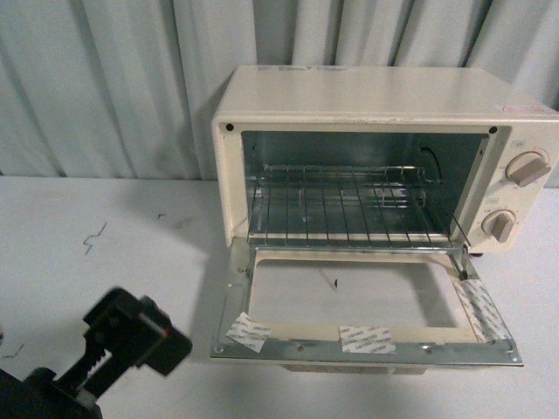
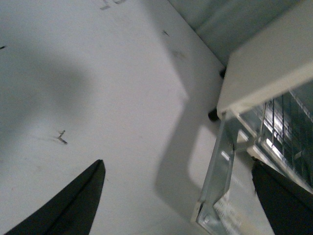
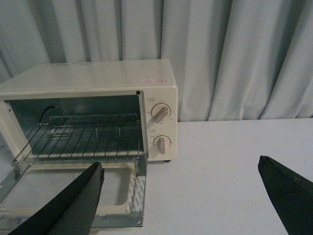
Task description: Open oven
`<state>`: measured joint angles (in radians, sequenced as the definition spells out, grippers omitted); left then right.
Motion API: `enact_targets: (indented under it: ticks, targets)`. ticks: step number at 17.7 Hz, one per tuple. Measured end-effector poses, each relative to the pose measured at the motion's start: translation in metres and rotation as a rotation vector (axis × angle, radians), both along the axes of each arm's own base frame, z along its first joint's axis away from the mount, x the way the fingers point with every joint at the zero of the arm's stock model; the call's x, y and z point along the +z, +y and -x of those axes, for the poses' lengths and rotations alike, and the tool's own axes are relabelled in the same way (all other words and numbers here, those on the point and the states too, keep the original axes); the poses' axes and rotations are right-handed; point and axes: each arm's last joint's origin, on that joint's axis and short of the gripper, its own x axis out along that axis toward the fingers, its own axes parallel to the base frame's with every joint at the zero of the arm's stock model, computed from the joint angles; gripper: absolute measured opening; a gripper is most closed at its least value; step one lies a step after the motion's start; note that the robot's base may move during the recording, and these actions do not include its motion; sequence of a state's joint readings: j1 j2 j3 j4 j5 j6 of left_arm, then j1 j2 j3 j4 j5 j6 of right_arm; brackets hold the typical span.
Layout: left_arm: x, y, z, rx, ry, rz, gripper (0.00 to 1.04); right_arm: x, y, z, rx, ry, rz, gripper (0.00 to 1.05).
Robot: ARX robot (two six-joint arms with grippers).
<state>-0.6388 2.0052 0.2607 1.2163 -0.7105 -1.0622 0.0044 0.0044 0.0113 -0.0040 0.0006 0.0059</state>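
Oven (image 1: 384, 157) at desk (image 1: 105, 253) back edge, right of centre; door (image 1: 367, 310) dropped flat, wire rack (image 1: 349, 214) exposed. Left gripper (image 2: 178, 200) low near front-left corner, fingers spread, empty. Right gripper (image 3: 181, 200) raised facing oven, spread wide, empty.

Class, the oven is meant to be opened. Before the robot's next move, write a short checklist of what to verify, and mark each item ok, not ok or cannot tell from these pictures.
1. Oven door fully down, lying flat: ok.
2. Wire rack seated inside, nothing on it: ok.
3. Left gripper open, holding nothing: ok.
4. Right gripper open, away from the door: ok.
5. Both knobs at off: cannot tell.
6. Left arm apart from the door's edge: ok.
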Motion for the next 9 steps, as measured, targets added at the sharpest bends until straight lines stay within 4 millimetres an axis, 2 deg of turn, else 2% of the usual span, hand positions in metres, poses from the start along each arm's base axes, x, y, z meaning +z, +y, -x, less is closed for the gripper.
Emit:
enact_targets:
  ticks: [1, 2, 3, 5, 6, 7, 8, 9]
  targets:
    - [-0.026, 0.023, 0.013, -0.140, 0.175, -0.233, 0.77, 0.000, 0.000, 0.000, 0.001, -0.002, 0.000, 0.98]
    - [-0.032, 0.043, 0.032, -0.241, 0.302, -0.432, 0.68, 0.000, 0.000, 0.000, -0.001, -0.002, 0.000, 0.98]
    - [-0.020, 0.058, 0.043, -0.323, 0.326, -0.545, 0.58, 0.000, 0.000, 0.000, -0.005, 0.003, 0.000, 0.98]
    - [0.003, 0.067, 0.041, -0.424, 0.233, -0.690, 0.37, 0.000, 0.000, 0.000, -0.003, 0.000, 0.001, 0.98]
    - [0.016, 0.071, 0.035, -0.432, 0.156, -0.720, 0.25, 0.000, 0.000, 0.000, -0.004, 0.000, 0.000, 0.98]
    - [0.023, 0.073, 0.033, -0.423, 0.109, -0.721, 0.20, 0.000, 0.000, 0.000, -0.004, -0.001, 0.001, 0.98]
    - [0.043, 0.077, 0.028, -0.384, -0.016, -0.717, 0.07, 0.000, 0.000, 0.000, -0.004, 0.000, 0.001, 0.98]
    - [0.049, 0.079, 0.027, -0.370, -0.053, -0.713, 0.03, 0.000, 0.000, 0.000, -0.004, 0.000, 0.001, 0.98]
